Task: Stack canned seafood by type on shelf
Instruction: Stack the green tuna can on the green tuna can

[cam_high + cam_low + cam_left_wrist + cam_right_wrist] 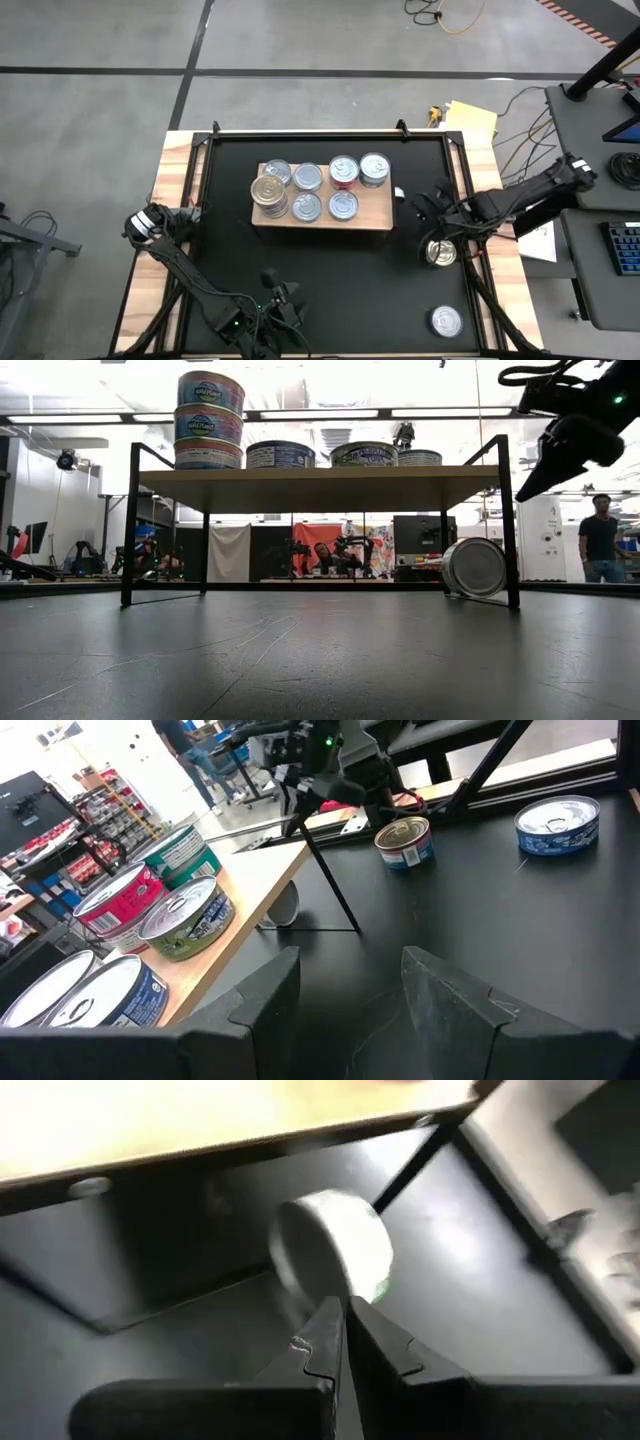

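Low view: one can [474, 568] lies on its side by the shelf [320, 477]; right tool [345, 1330] pressed together.

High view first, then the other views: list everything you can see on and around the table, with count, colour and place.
shelf: one, light wood, mid-mat
shelf cans: seven piles, mostly silver lids
gold-lidded stack: one, three cans high, shelf's left end
upright loose cans: two on the mat's right side, gold lid, silver lid
tipped can: one, silver, by the shelf's right leg
mat: one, black
person: one, dark clothes, room behind
left gripper: open, empty, near edge
right gripper: shut, pointing at the tipped can
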`<action>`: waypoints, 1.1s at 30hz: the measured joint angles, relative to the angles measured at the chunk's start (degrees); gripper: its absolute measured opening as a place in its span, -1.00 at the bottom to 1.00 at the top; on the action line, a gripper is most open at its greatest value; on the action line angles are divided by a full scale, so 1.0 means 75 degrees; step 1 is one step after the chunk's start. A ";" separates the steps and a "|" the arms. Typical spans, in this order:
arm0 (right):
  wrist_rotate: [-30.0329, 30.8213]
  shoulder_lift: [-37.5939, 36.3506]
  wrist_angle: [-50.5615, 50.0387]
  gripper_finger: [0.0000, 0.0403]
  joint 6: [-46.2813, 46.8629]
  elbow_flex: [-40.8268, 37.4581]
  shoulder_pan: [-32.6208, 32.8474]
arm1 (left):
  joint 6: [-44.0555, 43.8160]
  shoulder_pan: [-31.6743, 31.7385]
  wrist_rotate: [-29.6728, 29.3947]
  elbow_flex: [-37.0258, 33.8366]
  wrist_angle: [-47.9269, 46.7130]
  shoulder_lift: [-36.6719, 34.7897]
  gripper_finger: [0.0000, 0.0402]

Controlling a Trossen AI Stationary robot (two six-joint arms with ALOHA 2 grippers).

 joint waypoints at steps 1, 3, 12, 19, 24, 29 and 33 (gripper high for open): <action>0.0234 0.0077 0.0017 -0.94 -0.0023 -0.0002 0.0000 | 0.0000 0.0000 -0.0002 0.0000 0.0001 0.0000 -0.20; 0.0766 0.0265 0.0098 -0.94 -0.0313 0.0001 0.0000 | 0.0000 0.0000 -0.0003 0.0000 -0.0010 0.0000 -0.20; -0.1128 0.1245 0.0291 -0.94 -0.0733 0.0053 -0.1171 | 0.0443 -0.0218 -0.0621 0.0000 -0.0072 -0.0002 -0.20; -0.2262 0.1315 0.0685 -0.94 -0.2318 0.0379 -0.2156 | 0.1162 -0.0586 -0.1927 0.0000 -0.0111 -0.0046 -0.20; -0.2920 0.1086 0.0752 -0.94 -0.3143 0.0537 -0.3012 | 0.1585 -0.0873 -0.2458 0.0000 -0.0254 -0.0117 -0.20; -0.3470 0.1160 0.0914 -0.94 -0.3850 0.0537 -0.4055 | 0.1499 -0.1008 -0.2480 0.0000 -0.0522 -0.0335 -0.20; -0.3503 0.1227 0.1009 -0.94 -0.4412 0.0537 -0.4434 | 0.1476 -0.1023 -0.2412 0.0000 -0.0628 -0.0453 -0.20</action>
